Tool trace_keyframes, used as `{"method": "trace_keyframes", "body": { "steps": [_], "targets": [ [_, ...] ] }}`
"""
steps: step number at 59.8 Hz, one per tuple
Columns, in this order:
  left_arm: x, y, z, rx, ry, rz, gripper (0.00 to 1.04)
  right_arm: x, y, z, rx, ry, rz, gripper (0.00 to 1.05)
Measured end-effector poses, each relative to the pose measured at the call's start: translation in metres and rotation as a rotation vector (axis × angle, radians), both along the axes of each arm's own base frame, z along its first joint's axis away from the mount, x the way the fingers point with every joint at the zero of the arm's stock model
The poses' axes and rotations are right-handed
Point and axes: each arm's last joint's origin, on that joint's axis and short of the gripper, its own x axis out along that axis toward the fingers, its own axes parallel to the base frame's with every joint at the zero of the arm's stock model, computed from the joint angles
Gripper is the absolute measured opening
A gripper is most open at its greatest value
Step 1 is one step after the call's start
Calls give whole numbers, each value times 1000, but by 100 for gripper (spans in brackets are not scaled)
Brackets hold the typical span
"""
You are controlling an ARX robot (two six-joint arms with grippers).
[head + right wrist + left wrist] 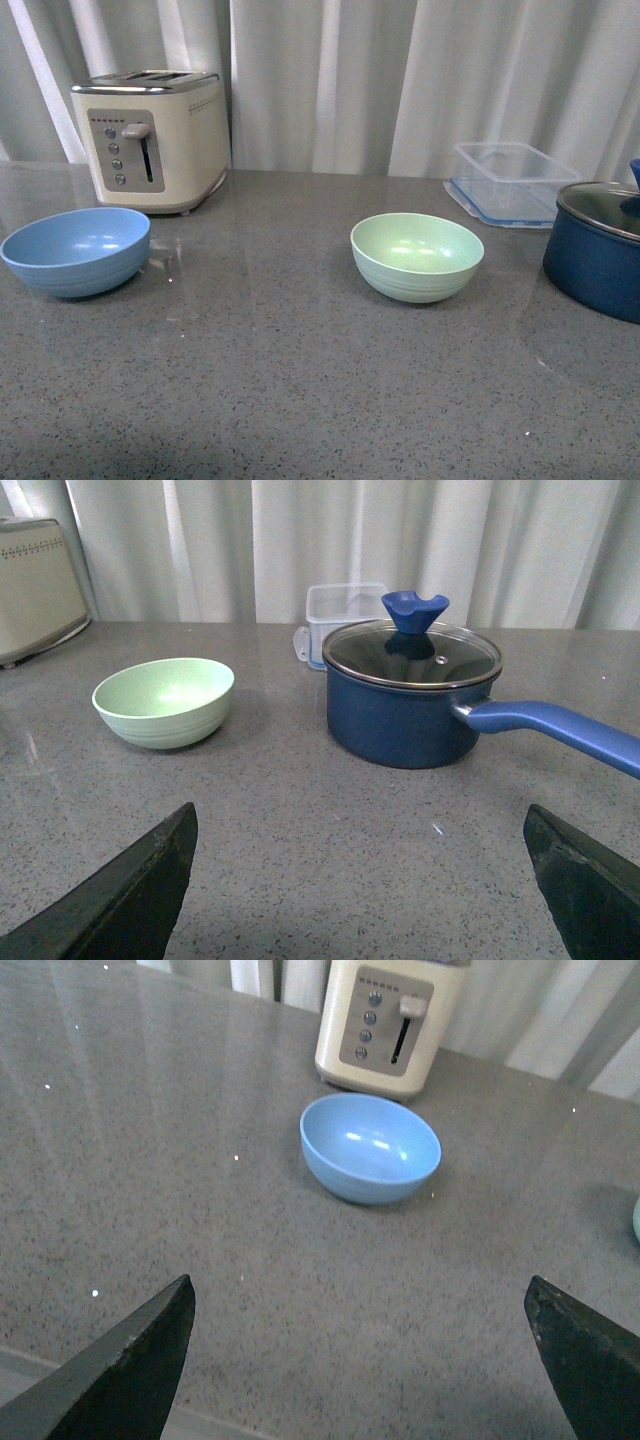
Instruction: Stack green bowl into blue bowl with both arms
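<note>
Blue bowl (75,250): stands upright and empty on the left part of the grey table (280,380), just in front of the cream toaster (150,140).
Left pincer (358,1290): spread wide and holding nothing. The blue bowl lies ahead of it, apart, with only bare table between.
Green bowl (417,255): upright and empty, a little right of the middle, well apart from the blue bowl.
Right pincer (360,810): also spread wide and empty. The green bowl lies ahead of it, untouched, near the navy pot (410,705).
Key relation: the green bowl is on the right pincer's side, so this one is probably nearer for lifting. The blue bowl then lies to the left of it, across open table.
Long axis: none, the bowl is round, so any place on the rim should serve.
Progress: stacking not yet begun.
</note>
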Motion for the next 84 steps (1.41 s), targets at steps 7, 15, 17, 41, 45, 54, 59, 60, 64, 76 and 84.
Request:
{"method": "trace_keyframes", "body": {
  "steps": [7, 15, 17, 41, 45, 54, 59, 60, 64, 76, 84],
  "targets": [
    [16, 9, 26, -57, -20, 5, 98, 0, 0, 0, 0, 0, 0, 95],
    [38, 18, 52, -125, -23, 4, 98, 0, 0, 0, 0, 0, 0, 95],
    [45, 20, 58, -141, -20, 15, 98, 0, 0, 0, 0, 0, 0, 95],
    [135, 24, 85, -250, 194, 23, 98, 0, 0, 0, 0, 0, 0, 95],
    [152, 23, 81, -265, 244, 10, 98, 0, 0, 0, 0, 0, 0, 95],
    [184, 26, 70, -293, 319, 31, 98, 0, 0, 0, 0, 0, 0, 95],
    [200, 31, 65, -295, 341, 59, 98, 0, 0, 0, 0, 0, 0, 95],
    [202, 32, 64, -292, 343, 68, 98, 0, 0, 0, 0, 0, 0, 95],
    [215, 38, 61, -309, 362, 85, 98, 0, 0, 0, 0, 0, 0, 95],
    [246, 46, 51, -323, 407, 112, 98, 0, 0, 0, 0, 0, 0, 95],
    [264, 49, 41, -328, 442, 123, 98, 0, 0, 0, 0, 0, 0, 95]
  ]
}}
